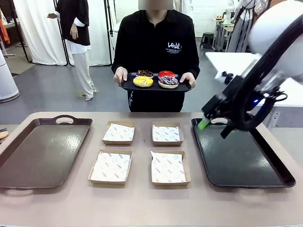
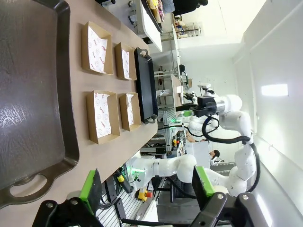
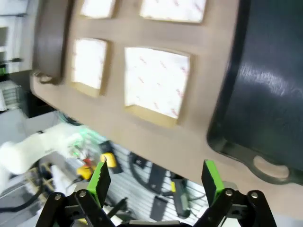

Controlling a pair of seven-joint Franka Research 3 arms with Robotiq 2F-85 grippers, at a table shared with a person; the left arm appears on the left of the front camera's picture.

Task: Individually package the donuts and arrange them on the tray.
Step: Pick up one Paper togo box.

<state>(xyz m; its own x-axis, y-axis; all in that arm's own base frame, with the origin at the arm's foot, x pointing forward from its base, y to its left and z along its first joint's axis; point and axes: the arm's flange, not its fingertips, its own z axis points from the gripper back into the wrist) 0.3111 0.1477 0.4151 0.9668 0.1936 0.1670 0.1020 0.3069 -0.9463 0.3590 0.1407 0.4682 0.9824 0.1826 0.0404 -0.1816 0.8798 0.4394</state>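
Observation:
Across the table a person holds a small black serving tray (image 1: 128, 85) with both hands. On it lie the donuts: yellow with sprinkles (image 1: 143, 81), dark chocolate (image 1: 145, 73), glossy red (image 1: 166, 74), and chocolate with purple-white sprinkles (image 1: 168, 82). My right gripper (image 1: 214, 127) hangs open and empty over the far left corner of the black tray (image 1: 246, 165) on the table's right. In the right wrist view its jaws (image 3: 156, 182) stand wide apart over the table's edge. My left gripper (image 2: 147, 187) is open too, with nothing between its fingers, off the handle end of the brown tray (image 2: 28, 94).
Several shallow paper-lined cardboard boxes (image 1: 110, 166) sit in a square at the table's middle, between the brown tray (image 1: 42, 151) on the left and the black tray. A white table (image 1: 232, 61) stands behind at the right.

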